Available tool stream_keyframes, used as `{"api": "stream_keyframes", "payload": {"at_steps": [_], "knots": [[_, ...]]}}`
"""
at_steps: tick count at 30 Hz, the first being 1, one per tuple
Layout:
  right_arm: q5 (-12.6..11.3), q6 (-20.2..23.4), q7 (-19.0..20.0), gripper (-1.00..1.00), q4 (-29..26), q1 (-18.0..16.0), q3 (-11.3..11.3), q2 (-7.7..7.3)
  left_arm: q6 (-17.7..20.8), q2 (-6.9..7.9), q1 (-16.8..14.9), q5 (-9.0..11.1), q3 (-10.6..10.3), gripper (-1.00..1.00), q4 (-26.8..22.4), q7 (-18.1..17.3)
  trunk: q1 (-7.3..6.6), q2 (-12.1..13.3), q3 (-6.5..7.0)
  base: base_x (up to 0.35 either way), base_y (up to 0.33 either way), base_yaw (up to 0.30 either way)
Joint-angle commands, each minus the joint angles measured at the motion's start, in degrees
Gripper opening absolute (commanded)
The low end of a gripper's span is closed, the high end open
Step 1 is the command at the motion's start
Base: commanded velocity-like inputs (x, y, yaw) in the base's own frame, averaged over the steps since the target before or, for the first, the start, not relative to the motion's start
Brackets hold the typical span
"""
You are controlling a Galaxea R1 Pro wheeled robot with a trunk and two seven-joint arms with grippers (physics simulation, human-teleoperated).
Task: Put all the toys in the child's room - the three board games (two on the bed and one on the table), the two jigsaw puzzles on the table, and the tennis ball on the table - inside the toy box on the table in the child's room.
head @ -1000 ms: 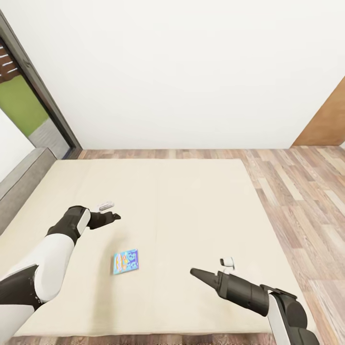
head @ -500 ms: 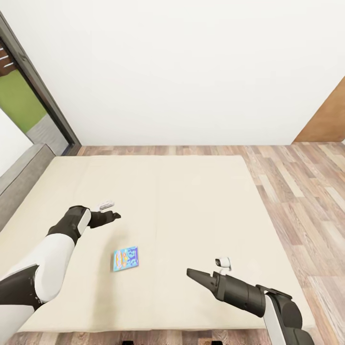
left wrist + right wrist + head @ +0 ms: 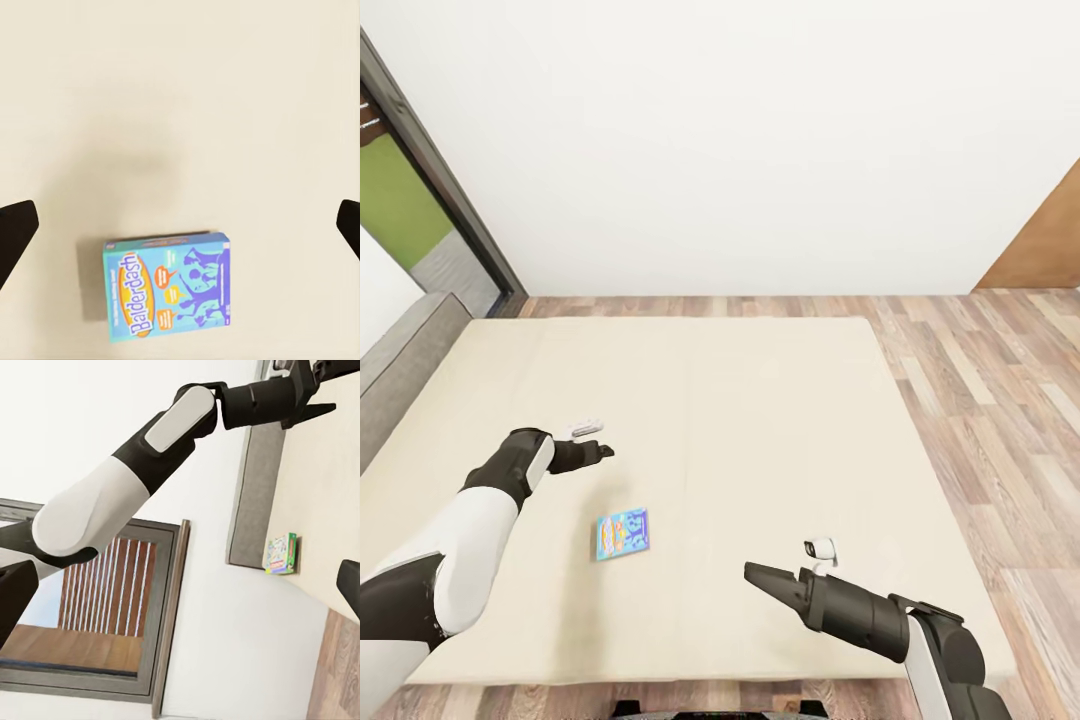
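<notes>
One blue "Balderdash" board game (image 3: 166, 283), apparently flat on bed (image 3: 760, 420).

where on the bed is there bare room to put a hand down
Most of the bed is bare: the far half toward the wall, and the stretch between the blue board game and the right gripper. Tightest is between game and left gripper.

A white wall (image 3: 760, 150) fills the upper frame; wood-plank floor (image 3: 1000, 400) runs along the right, a wooden door (image 3: 1045, 245) at right edge, dark-framed window (image 3: 420, 200) upper left
</notes>
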Motion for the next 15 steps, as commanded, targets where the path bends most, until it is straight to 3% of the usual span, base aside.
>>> {"api": "stream_keyframes", "payload": {"at_steps": [1, 15], "knots": [[-0.04, 0.29, 0.13, 1.0, -0.02, -0.03, -0.1, 0.01, 0.25, -0.02, -0.04, -0.61, 0.36, 1.0, -0.06, -0.45, 0.03, -0.1, -0.18, 0.0, 0.0, 0.0], [-0.04, 0.2, 0.03, 1.0, -0.02, 0.03, -0.12, -0.03, 0.16, 0.04, -0.04, -0.45, 0.25, 1.0, 0.46, -0.48, 0.03, -0.1, -1.49, 0.0, 0.0, 0.0]]}}
